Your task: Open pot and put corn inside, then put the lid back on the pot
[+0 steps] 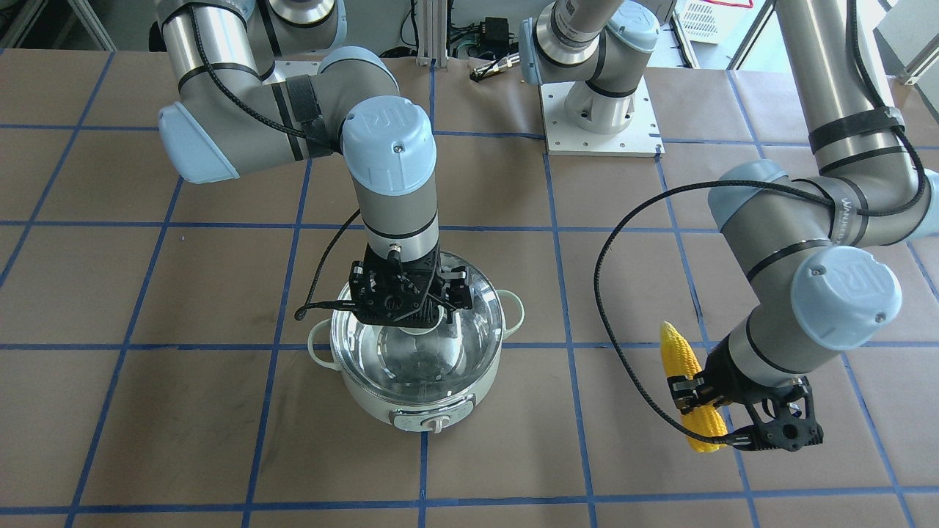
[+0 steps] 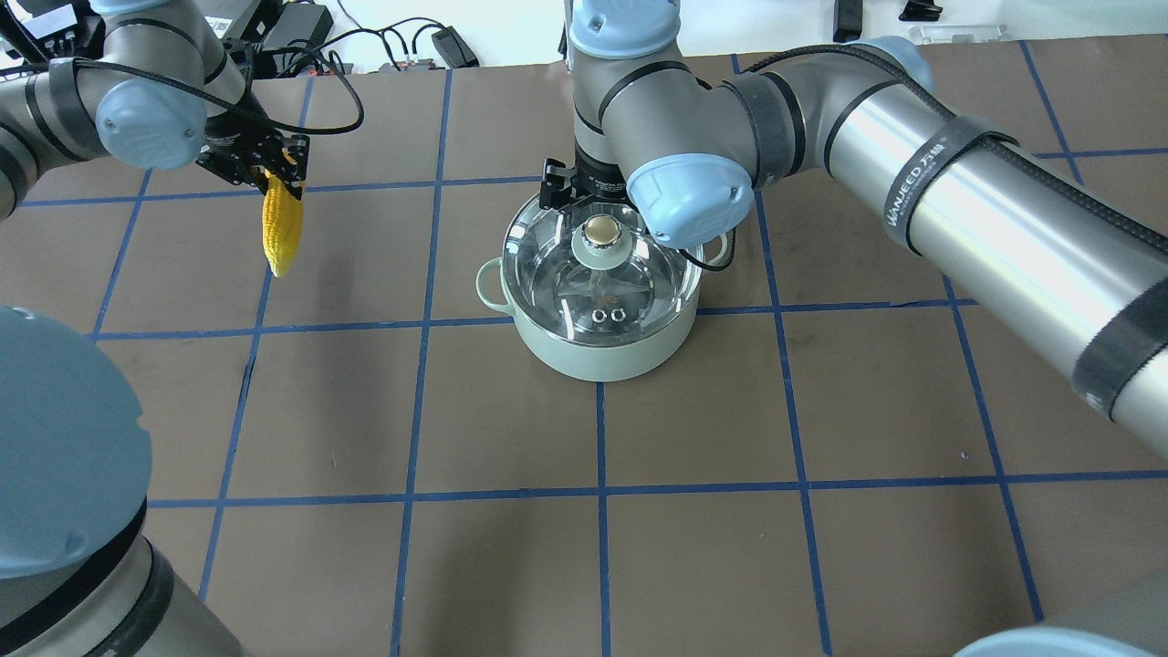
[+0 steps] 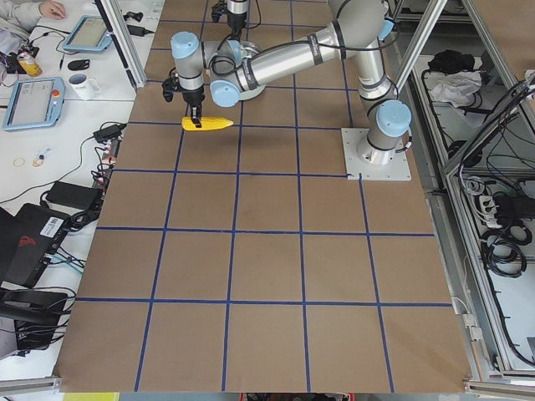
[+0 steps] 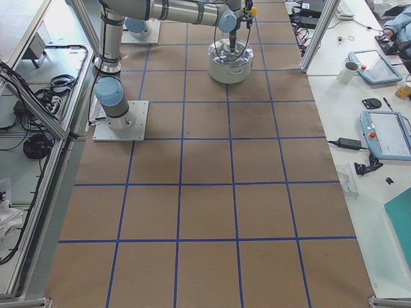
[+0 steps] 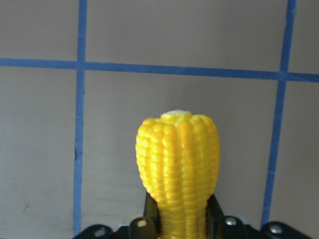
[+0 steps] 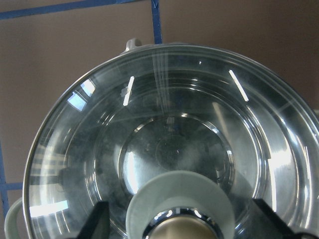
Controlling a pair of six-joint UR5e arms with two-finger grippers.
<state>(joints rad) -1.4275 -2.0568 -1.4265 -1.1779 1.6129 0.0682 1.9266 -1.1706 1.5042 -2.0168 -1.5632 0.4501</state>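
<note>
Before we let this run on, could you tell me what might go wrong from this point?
1. The right gripper stands open around the knob of the lid, which sits on the pot. The knob looks round and smooth, so an off-centre close could let the glass lid slip and drop.
2. The left gripper holds the corn off-centre, with most of its length sticking out. It could pivot or slip on the way to the pot.

Brown tabletop (image 2: 693, 547) marked with a blue tape grid (image 2: 602, 494). White side desk (image 3: 50, 142) along its edge holds a tablet (image 3: 32, 102), a second tablet (image 3: 88, 32), a white mug (image 3: 83, 83) and a black power brick (image 3: 63, 196).
</note>
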